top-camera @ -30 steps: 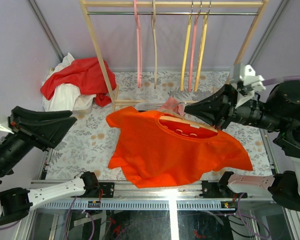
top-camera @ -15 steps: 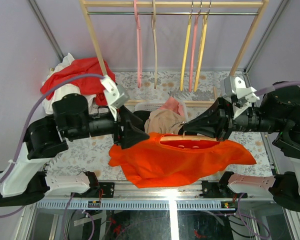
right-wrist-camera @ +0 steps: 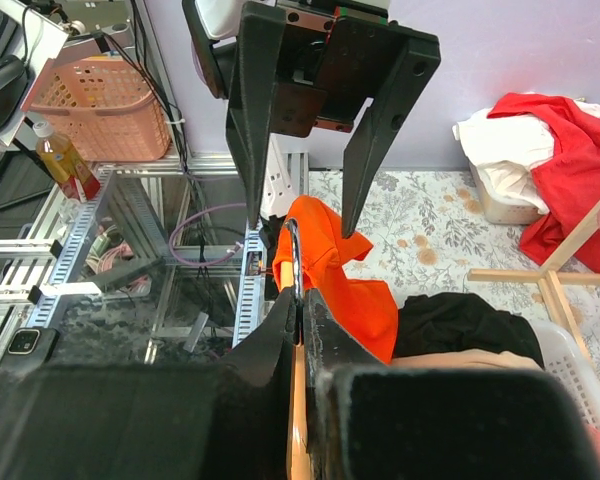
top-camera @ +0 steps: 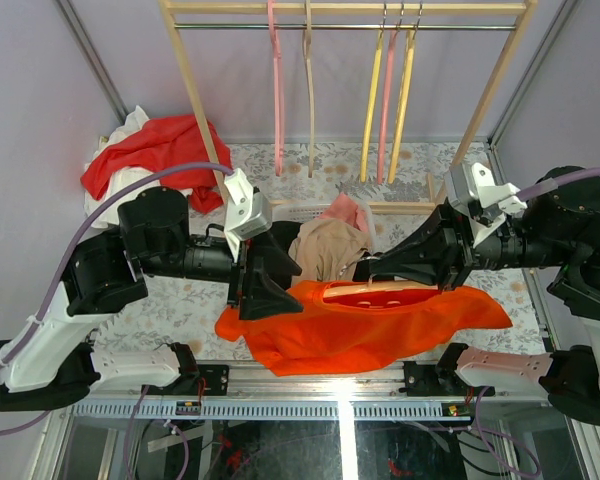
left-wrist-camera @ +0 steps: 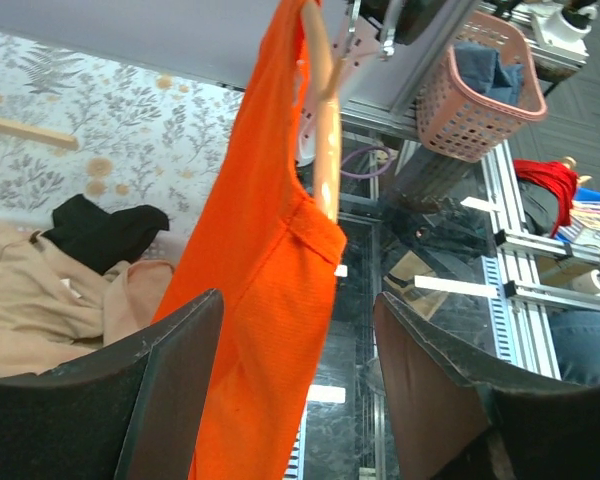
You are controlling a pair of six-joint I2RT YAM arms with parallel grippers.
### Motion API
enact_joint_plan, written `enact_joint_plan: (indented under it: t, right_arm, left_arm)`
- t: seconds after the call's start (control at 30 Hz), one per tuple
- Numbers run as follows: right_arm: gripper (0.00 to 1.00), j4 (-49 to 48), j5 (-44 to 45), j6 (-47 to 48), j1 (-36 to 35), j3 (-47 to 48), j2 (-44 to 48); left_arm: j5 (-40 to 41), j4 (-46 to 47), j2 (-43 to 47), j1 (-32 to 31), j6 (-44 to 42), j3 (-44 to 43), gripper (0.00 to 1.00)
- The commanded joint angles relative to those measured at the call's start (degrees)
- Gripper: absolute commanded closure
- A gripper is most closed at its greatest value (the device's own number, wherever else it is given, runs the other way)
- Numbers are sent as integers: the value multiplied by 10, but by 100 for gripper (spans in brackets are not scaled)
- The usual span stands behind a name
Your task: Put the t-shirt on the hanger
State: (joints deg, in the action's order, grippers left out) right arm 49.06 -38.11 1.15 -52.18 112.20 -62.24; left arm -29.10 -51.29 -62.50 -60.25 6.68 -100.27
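**So, shirt's hanging off the hanger but one shoulder isn't seated yet**

Right jaws are clamped fully shut on the hanger (top-camera: pixel 385 287), up by its metal hook as far as I can tell from the wrist view. That grip holds the whole lot up above the bench (top-camera: pixel 430 165). The t-shirt (top-camera: pixel 380 330) drapes just below and ahead of those jaws, with the peach bar showing through the neck hole. I reckon it's held up like that so the fabric hangs free and can slide along the hanger instead of bunching. Can't tell whether the hem touches down.

Left jaws are spread wide with nothing gripped. They face the right jaws from the opposite end of the shirt. In their wrist view the shoulder edge hangs right ahead of the gap, with the hanger's bar bare above and its end running down into the fabric.

My guess is the next move is pinching that shoulder and pulling it down over the end. The risk is dragging the collar off the far side, or the thin hanger twisting in the right jaws.
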Motion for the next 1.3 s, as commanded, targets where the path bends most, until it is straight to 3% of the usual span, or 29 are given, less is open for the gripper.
enact_joint_plan:
  t: [0.0,0.2,0.5,0.63,0.73,0.83,0.87,0.93,1.03,1.27]
  right_arm:
    - [100,-56,-10,3,-2,4,3]
    - [100,-77,-2,-2,-1,3,1]
    - [100,-124,13,-19,-2,-3,6]
    - [100,-142,20,-26,-1,-18,11]
    - [100,-142,21,-28,-2,-24,14]
    - [99,-136,25,-31,-2,-32,20]
    - [95,-135,28,-33,-1,-36,23]
    - [74,-125,36,-34,-1,-45,32]
    - [54,-99,69,-32,-2,-58,54]
    - [40,-70,208,-38,-1,-110,145]
  left_arm:
    - [-69,51,5,3,-1,9,38]
    - [-81,76,-12,2,7,24,42]
    - [-37,81,-36,-27,8,31,71]
    - [0,71,-40,-35,7,19,93]
    - [24,56,-35,-37,2,2,100]
    - [36,34,-33,-38,-3,-26,100]
    - [32,24,-35,-38,-6,-38,100]
    - [20,4,-41,-37,-11,-63,100]
    - [1,-16,-41,-37,-18,-87,100]
    - [-25,-76,-53,-37,-25,-149,100]
